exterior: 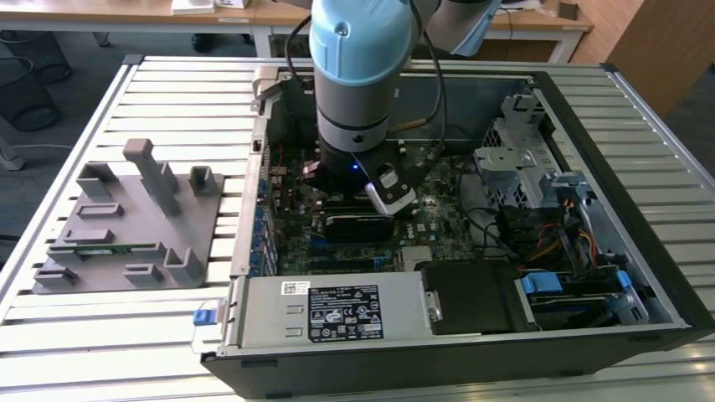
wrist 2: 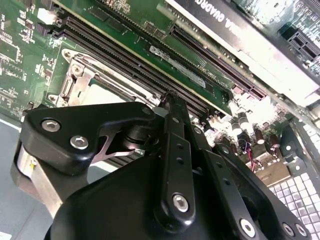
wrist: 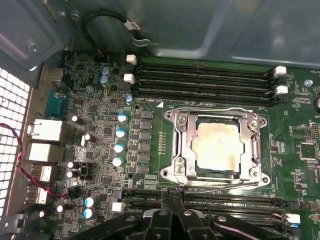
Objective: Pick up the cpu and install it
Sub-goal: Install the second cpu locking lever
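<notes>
We see the cpu (wrist: 217,148) seated in its socket (wrist: 176,150) on the motherboard (wrist: 110,105); our gripper (wrist: 170,196) hovers at the socket's 6 o'clock edge, jaws pinched together, empty.

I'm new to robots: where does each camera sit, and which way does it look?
Exterior view: off the arm, looking down into the open computer case; the arm reaches in.
First wrist view: on the arm, facing the cpu in its socket; claw links show.
Second wrist view: on the arm, behind the claw, slanting along the board.
Both wrist views share the socket.
</notes>
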Robot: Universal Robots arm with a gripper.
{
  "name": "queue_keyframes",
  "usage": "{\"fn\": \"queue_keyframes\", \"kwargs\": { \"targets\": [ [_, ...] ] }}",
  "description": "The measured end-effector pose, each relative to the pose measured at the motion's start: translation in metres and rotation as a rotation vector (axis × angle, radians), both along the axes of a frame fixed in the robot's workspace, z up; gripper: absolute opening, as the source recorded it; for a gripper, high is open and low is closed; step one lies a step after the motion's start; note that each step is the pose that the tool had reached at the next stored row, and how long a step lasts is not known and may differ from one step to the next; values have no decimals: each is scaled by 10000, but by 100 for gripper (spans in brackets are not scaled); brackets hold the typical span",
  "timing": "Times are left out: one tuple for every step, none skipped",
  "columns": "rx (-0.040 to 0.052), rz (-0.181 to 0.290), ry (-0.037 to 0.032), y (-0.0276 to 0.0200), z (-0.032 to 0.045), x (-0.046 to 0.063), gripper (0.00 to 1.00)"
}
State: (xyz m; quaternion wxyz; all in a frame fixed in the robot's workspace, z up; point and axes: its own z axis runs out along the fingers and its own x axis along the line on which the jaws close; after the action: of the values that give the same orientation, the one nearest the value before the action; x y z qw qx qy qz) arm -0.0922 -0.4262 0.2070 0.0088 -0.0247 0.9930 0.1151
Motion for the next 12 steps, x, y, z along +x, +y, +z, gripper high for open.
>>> {"fn": "queue_keyframes", "kwargs": {
  "targets": [
    [6, 0, 0, 0, -14, 0, 11],
    [33, 1, 1, 0, -29, 0, 11],
    [69, 1, 2, -1, -42, 0, 11],
    [112, 1, 1, -1, -54, 0, 11],
    [158, 1, 1, 0, -66, 0, 11],
    [207, 1, 0, 0, -78, 0, 11],
    [258, 1, 0, -1, -88, 0, 11],
    [319, 1, 1, -1, -97, 0, 11],
    [388, 1, 2, -1, -106, 0, 11],
    [455, 0, 0, 0, -114, 0, 11],
    [511, 0, 1, 0, -120, -2, 11],
    [559, 0, 0, 0, -125, -2, 11]
  ]
}}
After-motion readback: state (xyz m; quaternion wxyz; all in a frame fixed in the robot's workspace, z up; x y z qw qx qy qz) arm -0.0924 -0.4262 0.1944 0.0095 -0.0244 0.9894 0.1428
